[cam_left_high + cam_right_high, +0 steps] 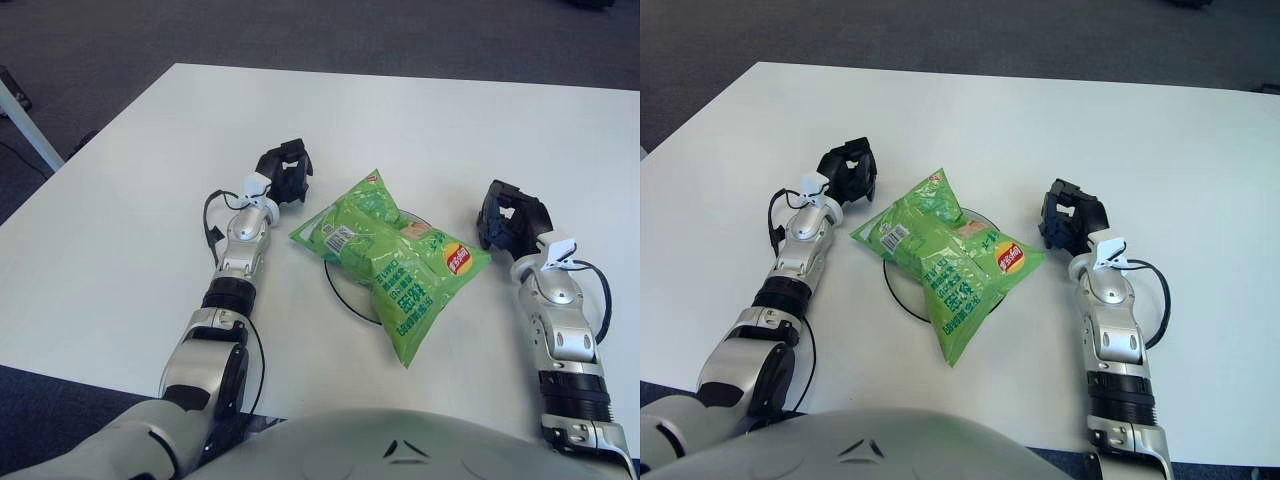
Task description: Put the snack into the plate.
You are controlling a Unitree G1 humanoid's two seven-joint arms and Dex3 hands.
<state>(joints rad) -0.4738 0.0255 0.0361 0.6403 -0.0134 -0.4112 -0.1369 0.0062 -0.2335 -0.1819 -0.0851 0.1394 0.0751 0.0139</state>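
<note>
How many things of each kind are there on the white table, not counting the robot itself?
Snack bag: 1, green, lying across the plate.
Plate: 1, mostly covered by the bag.
Total: 2 things on the table.
The left robot hand shows to the left of the bag and the right robot hand to its right; neither holds anything.
</note>
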